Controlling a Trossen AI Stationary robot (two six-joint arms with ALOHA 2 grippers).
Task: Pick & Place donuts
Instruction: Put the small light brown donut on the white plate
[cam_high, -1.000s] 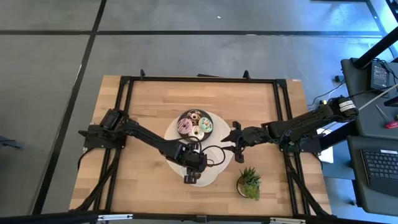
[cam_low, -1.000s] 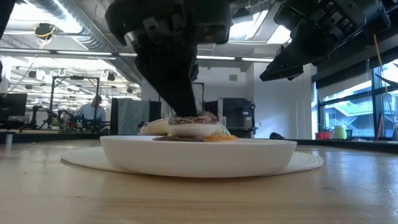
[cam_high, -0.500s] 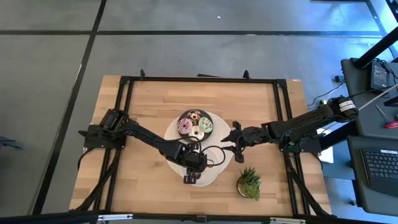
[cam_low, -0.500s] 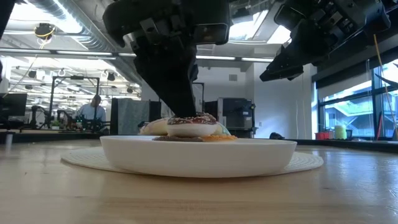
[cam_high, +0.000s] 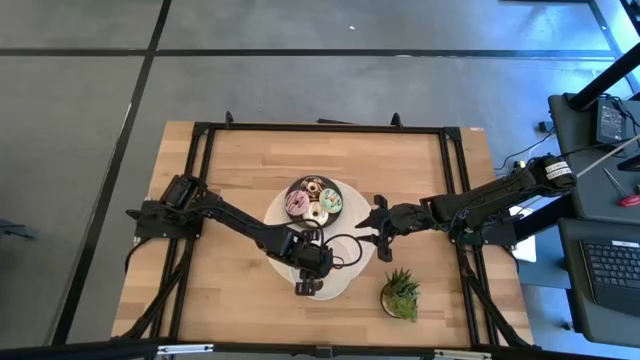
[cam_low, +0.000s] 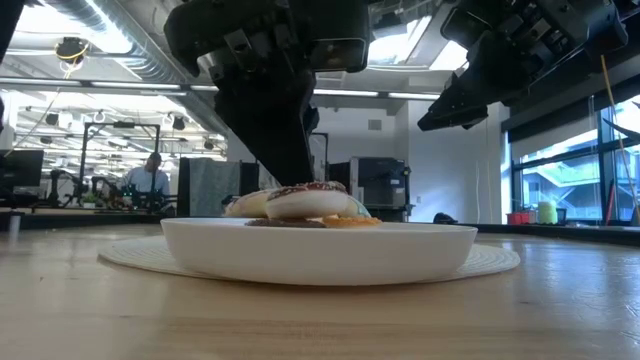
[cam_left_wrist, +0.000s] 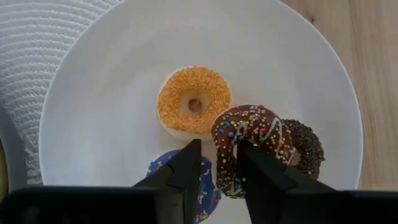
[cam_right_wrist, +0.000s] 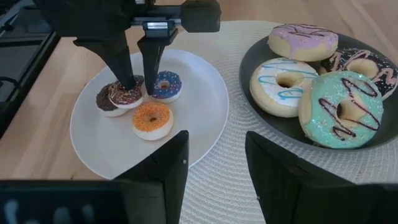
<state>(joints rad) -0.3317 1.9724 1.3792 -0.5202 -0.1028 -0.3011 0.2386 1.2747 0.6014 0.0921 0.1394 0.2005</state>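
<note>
Your wooden table (cam_high: 240, 170) carries a round woven mat (cam_right_wrist: 242, 171) with two plates on it. The white plate (cam_left_wrist: 112, 74) lies nearer the front edge, the dark grey plate (cam_right_wrist: 249, 93) just beside it toward the back. Your left arm reaches over the white plate, and your left claw (cam_left_wrist: 217, 163) is part open around the rim of the brown sprinkled donut (cam_left_wrist: 252, 140), one finger through its hole; the low view shows that donut tilted, raised at one side. It leans on the dark brown mini (cam_left_wrist: 306, 146). The orange mini (cam_left_wrist: 193, 106) lies flat close by, and the purple mini (cam_right_wrist: 166, 84) sits partly under the claw. On the dark plate you have the green donut (cam_right_wrist: 341, 107), white donut (cam_right_wrist: 285, 84), pink donut (cam_right_wrist: 303, 40) and one more brown one (cam_right_wrist: 367, 62). Your right claw (cam_high: 378, 228) hangs part open above the table beside the mat, holding nothing. The potted plant (cam_high: 400, 293) stands near the front edge
</note>
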